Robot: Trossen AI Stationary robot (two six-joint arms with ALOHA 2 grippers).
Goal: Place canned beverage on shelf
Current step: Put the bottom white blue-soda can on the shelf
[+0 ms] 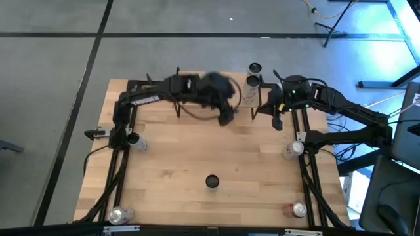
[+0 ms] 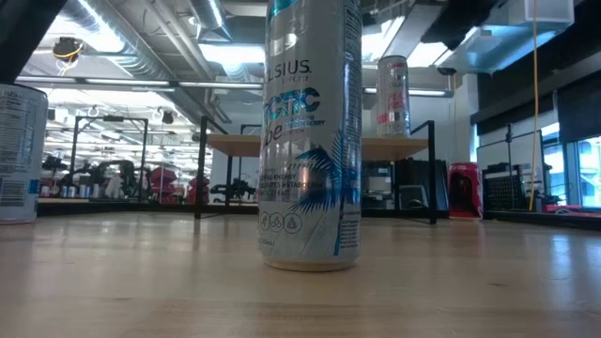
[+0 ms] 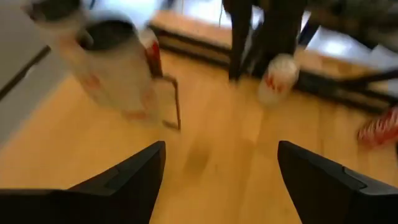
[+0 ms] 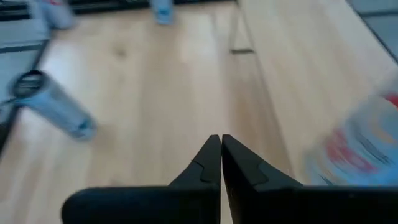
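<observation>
Presently, nearest the low camera, a tall silver can with blue palm print (image 2: 312, 141) stands upright on the light wooden table (image 1: 197, 164), not yet shelved. Beyond it, the left hand (image 1: 226, 117) hangs open and empty near the small wood-topped shelf on black legs (image 2: 319, 145). Two pale cans with red lettering (image 2: 392, 96) already stand there. The right hand (image 4: 221, 155) is closed, empty, beside the shelf.
</observation>
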